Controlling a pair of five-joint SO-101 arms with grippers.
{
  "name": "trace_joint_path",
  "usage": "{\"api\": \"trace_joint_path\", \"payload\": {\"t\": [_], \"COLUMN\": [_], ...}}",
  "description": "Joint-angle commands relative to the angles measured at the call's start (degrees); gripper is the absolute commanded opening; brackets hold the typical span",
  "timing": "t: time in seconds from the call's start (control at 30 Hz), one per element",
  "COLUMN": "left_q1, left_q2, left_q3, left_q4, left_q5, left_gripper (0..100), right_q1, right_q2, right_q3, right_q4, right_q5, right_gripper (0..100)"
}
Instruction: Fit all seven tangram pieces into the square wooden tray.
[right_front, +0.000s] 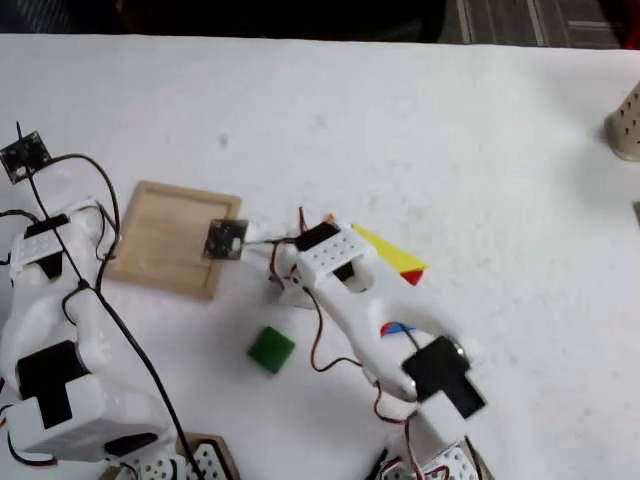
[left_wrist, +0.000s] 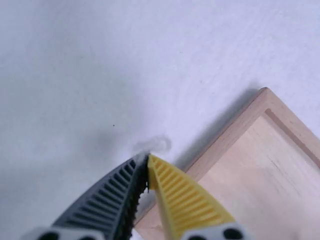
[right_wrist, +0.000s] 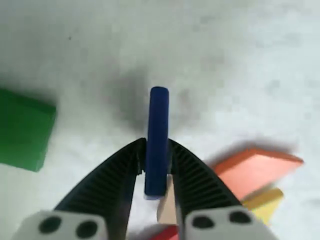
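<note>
High view: tray (right_front: 160, 240) is left bare, green piece (right_front: 271, 349) and yellow piece (right_front: 392, 255) scattered nearby; left wrist view: left gripper (left_wrist: 146, 162), fingers together, is parked at tray's corner; right wrist view: blue piece (right_wrist: 158, 115) is clamped edgewise by right gripper (right_wrist: 156, 146), presumably for carrying.

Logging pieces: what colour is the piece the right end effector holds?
The piece is dark blue; right wrist view.

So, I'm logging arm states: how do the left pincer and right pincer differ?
The left pincer is shut empty beside the wooden tray; the right pincer clamps a blue piece on edge. Colours: left pincer grey and yellow, right pincer black. Both point down at the white table.
</note>
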Motion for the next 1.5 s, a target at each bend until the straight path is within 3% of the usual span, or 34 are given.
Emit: {"api": "trace_joint_path", "payload": {"t": [0.0,0.1,0.17,0.27,0.37,0.57,0.73,0.93,1.13,1.47], "left_q1": [-3.03,-5.41,-6.02,-6.29,-5.67,-1.98,3.91,10.24,15.78,18.86], "left_q2": [-0.66,-0.66,-0.75,-0.22,1.54,15.87,32.04,44.26,47.16,39.34], "left_q3": [-3.52,-5.1,-8.88,-19.08,-26.2,-40.18,-55.65,-67.16,-66.99,-57.23], "left_q4": [-1.23,0.0,5.36,15.12,18.9,21.45,32.35,47.3,54.51,54.51], "left_q5": [1.49,7.74,10.73,5.63,-2.02,-6.33,-14.15,-14.86,-11.52,-9.67], "left_gripper": [2,2,3,3,2,2,2,2,2,2], "right_q1": [1.98,4.26,6.37,8.13,7.6,10.07,13.14,15.16,15.25,15.25], "right_q2": [-5.85,-5.49,-5.93,-11.3,-18.77,-29.85,-35.82,-37.49,-37.49,-37.67], "right_q3": [-4.31,-2.2,1.32,7.47,14.24,22.95,26.46,27.25,27.25,27.25], "right_q4": [5.49,7.69,5.41,0.75,-3.3,-3.56,-3.56,-3.47,-3.65,-3.74], "right_q5": [-11.16,-16.79,-18.99,-22.07,-24.09,-24.53,-24.53,-24.53,-24.53,-24.62], "right_gripper": [1.7,1.7,1.7,1.7,1.7,1.7,1.7,1.7,1.7,1.7]}}
